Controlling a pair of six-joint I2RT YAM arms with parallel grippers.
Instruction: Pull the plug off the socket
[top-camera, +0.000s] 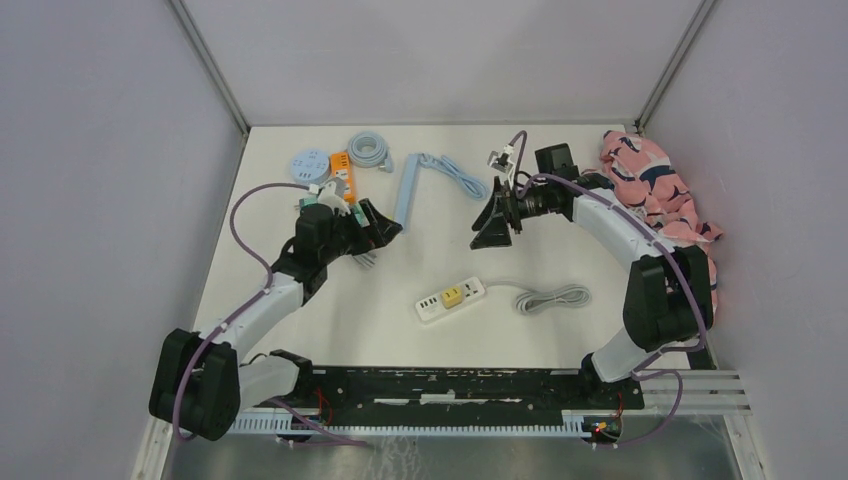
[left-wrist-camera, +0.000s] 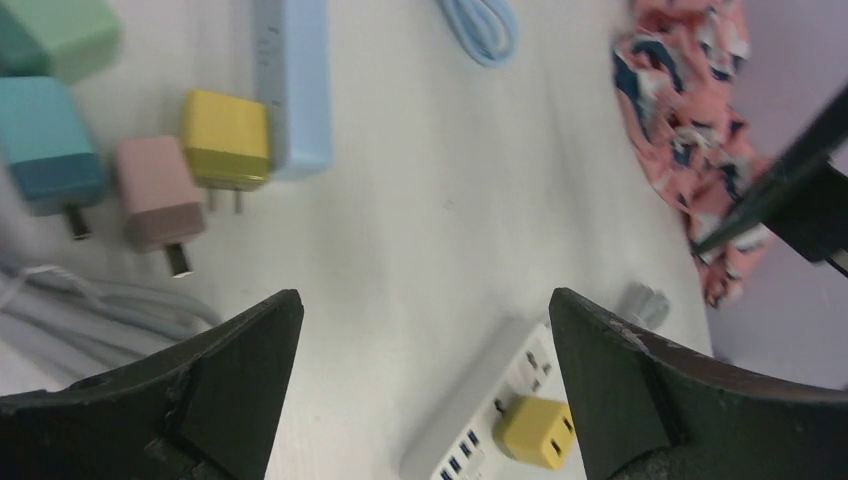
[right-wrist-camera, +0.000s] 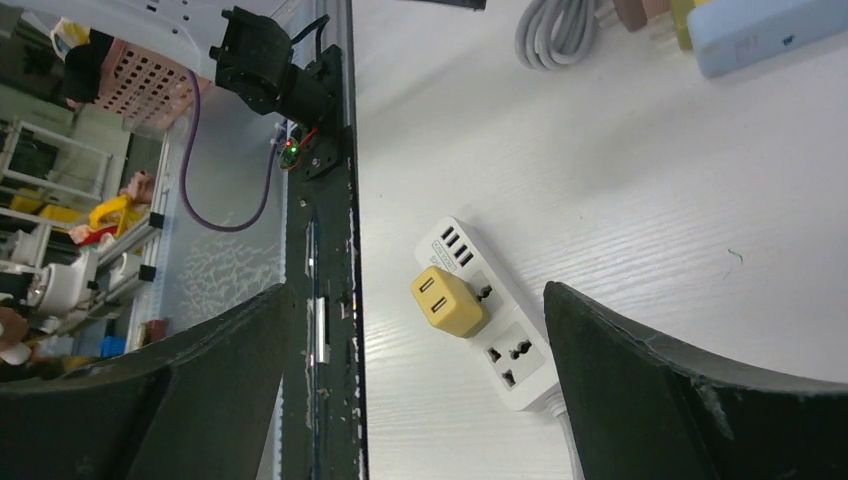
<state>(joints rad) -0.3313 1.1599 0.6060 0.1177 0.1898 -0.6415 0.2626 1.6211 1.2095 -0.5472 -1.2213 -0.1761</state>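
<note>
Black fingers (left-wrist-camera: 250, 385) of the left gripper (left-wrist-camera: 425, 310) fill the bottom of its wrist view, spread wide with nothing between them; the right gripper (right-wrist-camera: 415, 300) stands just as wide apart and empty. Past the left gripper's gap, toward its right finger, lies the white power strip (left-wrist-camera: 465, 430) with the yellow plug (left-wrist-camera: 537, 430) seated in one of its sockets. The right wrist camera frames the same pair between its two fingers, neither finger touching them. From above, the strip lies near the middle of the table (top-camera: 560, 240), between the two arms and apart from both, its grey cable (top-camera: 553, 298) coiled beside it. Further out, by the left arm, a second yellow plug (left-wrist-camera: 225, 138), a pink plug (left-wrist-camera: 158, 192) and a teal plug (left-wrist-camera: 50, 140) lie loose beside a blue power strip (left-wrist-camera: 295, 90). By my judgement the pull is not yet done: what is left is to reach in, steady the strip, clamp the plug and draw it out
</note>
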